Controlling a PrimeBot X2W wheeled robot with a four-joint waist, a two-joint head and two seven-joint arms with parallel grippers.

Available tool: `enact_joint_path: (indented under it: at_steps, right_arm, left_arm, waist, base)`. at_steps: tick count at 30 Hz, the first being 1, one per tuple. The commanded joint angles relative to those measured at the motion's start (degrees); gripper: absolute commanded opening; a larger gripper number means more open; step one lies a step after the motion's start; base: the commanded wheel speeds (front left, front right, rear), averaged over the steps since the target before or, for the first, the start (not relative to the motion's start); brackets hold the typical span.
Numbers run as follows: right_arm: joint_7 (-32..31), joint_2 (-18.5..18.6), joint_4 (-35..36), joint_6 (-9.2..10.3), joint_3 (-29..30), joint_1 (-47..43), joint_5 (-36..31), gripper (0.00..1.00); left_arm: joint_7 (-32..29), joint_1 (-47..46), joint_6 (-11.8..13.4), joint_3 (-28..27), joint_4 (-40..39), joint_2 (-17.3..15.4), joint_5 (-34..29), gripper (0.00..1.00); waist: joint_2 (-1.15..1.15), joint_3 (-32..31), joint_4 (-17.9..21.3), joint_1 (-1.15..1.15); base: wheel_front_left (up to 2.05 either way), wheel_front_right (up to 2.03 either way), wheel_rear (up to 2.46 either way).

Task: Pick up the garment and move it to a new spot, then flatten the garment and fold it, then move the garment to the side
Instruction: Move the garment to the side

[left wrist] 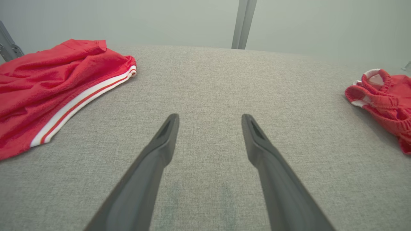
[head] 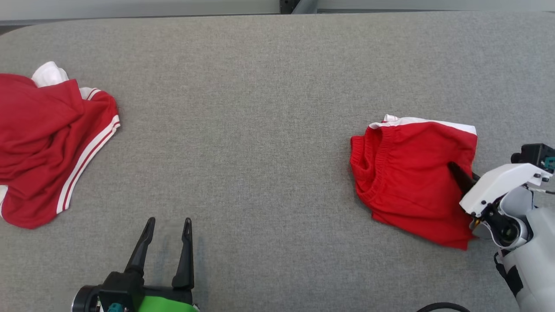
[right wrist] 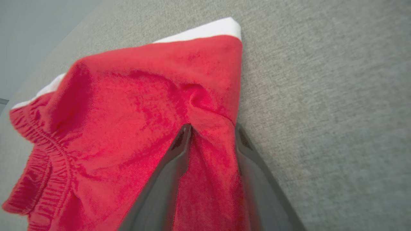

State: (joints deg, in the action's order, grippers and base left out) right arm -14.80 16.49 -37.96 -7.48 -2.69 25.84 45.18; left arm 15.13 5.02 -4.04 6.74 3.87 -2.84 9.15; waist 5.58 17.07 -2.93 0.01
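The garment [head: 412,173] is a pair of red shorts with a white hem and an elastic waistband, folded into a compact bundle on the right of the grey table; the left wrist view has it at the far right as the garment [left wrist: 385,96]. My right gripper [head: 455,169] reaches in from the right onto its right edge. Up close in the right wrist view, the right gripper [right wrist: 213,128] has a raised ridge of the garment [right wrist: 135,106] bunched between its two fingers. My left gripper [head: 169,222] hovers open over bare table at the lower left, and the left gripper [left wrist: 210,117] holds nothing.
A second red garment with white stripes [head: 43,143] lies crumpled at the table's left edge, also seen as the striped garment [left wrist: 48,83]. The grey cloth-covered table [head: 260,130] stretches wide between the two. A pale wall and a post stand behind its far edge.
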Motion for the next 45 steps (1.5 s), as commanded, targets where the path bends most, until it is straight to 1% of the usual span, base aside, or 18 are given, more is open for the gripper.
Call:
enact_joint_path:
  at_steps: [1,4,8,11,14,17,19,25,26,29,33,34,35,36,41,43,45]
  right_arm:
    - [-0.57,-0.45,-0.28,-0.01,-0.86,0.48,0.88,0.0]
    - [-1.3,1.17,0.53,0.0,-2.56,2.98,2.71,0.0]
    - [-2.3,4.86,0.8,0.02,-4.43,6.46,3.57,0.0]
    - [-2.49,8.74,0.06,0.02,-4.99,9.75,2.58,0.0]
    - [-2.02,12.77,-1.26,0.02,-5.31,13.27,1.32,0.0]
    - [-1.31,16.48,-2.27,0.02,-6.47,16.45,-0.82,0.0]
    - [-0.95,19.63,-2.63,0.03,-8.24,18.23,-3.14,0.0]
    - [1.24,26.55,-5.81,0.02,-10.91,22.81,-7.01,0.0]
    - [1.6,27.34,-6.29,0.02,-11.68,23.3,-7.82,0.0]
    - [2.82,28.17,-6.98,0.02,-12.79,24.39,-8.53,0.0]
    - [6.08,28.44,-8.77,0.03,-14.57,26.15,-9.55,0.0]
    - [6.78,28.64,-9.58,0.03,-15.0,26.65,-10.14,0.12]
    - [7.32,28.69,-10.32,0.03,-15.52,27.11,-10.69,0.62]
    - [7.62,28.71,-11.1,0.03,-15.93,27.5,-11.25,1.0]
    - [9.25,29.42,-13.79,0.03,-18.51,29.07,-15.08,1.0]
    - [9.98,29.84,-13.88,0.03,-19.55,30.02,-16.38,1.0]
    - [12.44,30.33,-13.01,0.03,-19.52,31.0,-17.29,1.0]
  left_arm:
    - [0.01,-1.14,0.28,0.01,-0.44,-0.11,-0.44,1.0]
    - [0.0,-2.29,0.42,0.19,-1.4,-0.1,-0.81,1.0]
    - [0.01,-4.4,0.2,0.48,-2.85,-0.12,-1.64,1.0]
    - [0.01,-6.54,-0.19,0.67,-3.64,-0.12,-2.42,1.0]
    - [0.01,-9.11,-0.66,1.31,-4.27,-0.12,-3.78,1.0]
    - [0.01,-10.97,-0.85,1.52,-4.66,-0.14,-4.44,1.0]
    - [0.01,-11.76,-0.9,1.69,-5.14,-0.14,-4.92,1.0]
    - [0.01,-11.27,-0.52,0.75,-6.83,-0.31,-5.85,1.0]
    - [0.02,-10.96,-0.52,0.44,-6.97,-0.4,-5.82,1.0]
    - [0.01,-10.46,-0.58,-0.03,-7.2,-0.48,-5.9,1.0]
    - [0.01,-9.78,-0.42,-0.51,-7.72,-0.43,-5.72,1.0]
    - [0.01,-9.59,-0.36,-0.51,-7.87,-0.41,-5.67,1.0]
    - [0.01,-9.42,-0.36,-0.52,-7.93,-0.38,-5.62,1.0]
    - [0.01,-9.2,-0.21,-0.54,-8.0,-0.36,-5.55,1.0]
    - [0.01,-8.32,0.56,-0.8,-8.41,-0.24,-4.79,1.0]
    - [0.01,-7.63,0.68,-0.86,-8.41,-0.2,-4.39,1.0]
    - [0.01,-7.28,0.68,-0.92,-8.22,-0.18,-3.8,1.0]
  waist:
    - [0.01,1.56,1.17,-0.01]
    - [0.01,3.65,3.29,-0.01]
    - [0.01,6.99,6.49,-0.01]
    - [0.01,10.01,8.47,-0.01]
    - [0.01,12.95,9.27,-0.01]
    - [0.01,14.88,9.28,-0.01]
    - [0.01,15.91,8.99,-0.01]
    - [0.01,17.36,6.91,-0.01]
    - [0.01,17.37,6.57,-0.01]
    - [0.01,17.37,5.93,-0.01]
    - [0.01,17.17,5.35,-0.01]
    - [0.01,17.12,5.3,-0.01]
    - [0.01,17.02,5.29,-0.01]
    - [0.01,16.87,5.36,-0.01]
    - [0.01,14.96,6.31,-0.01]
    - [0.01,13.76,6.78,-0.01]
    - [0.01,12.36,7.11,-0.01]
  base:
    - [0.0,0.0,0.0]
    - [0.0,0.0,0.0]
    - [0.0,0.0,0.0]
    - [0.0,0.0,0.0]
    - [0.0,0.0,0.0]
    - [0.0,0.0,0.0]
    - [0.0,0.0,0.0]
    - [0.0,0.0,0.0]
    - [0.0,0.0,0.0]
    - [0.0,0.0,0.0]
    - [0.0,0.0,0.0]
    - [0.0,0.0,0.0]
    - [0.0,0.0,0.0]
    - [0.0,0.0,0.0]
    - [0.0,0.0,0.0]
    - [0.0,0.0,0.0]
    - [0.0,0.0,0.0]
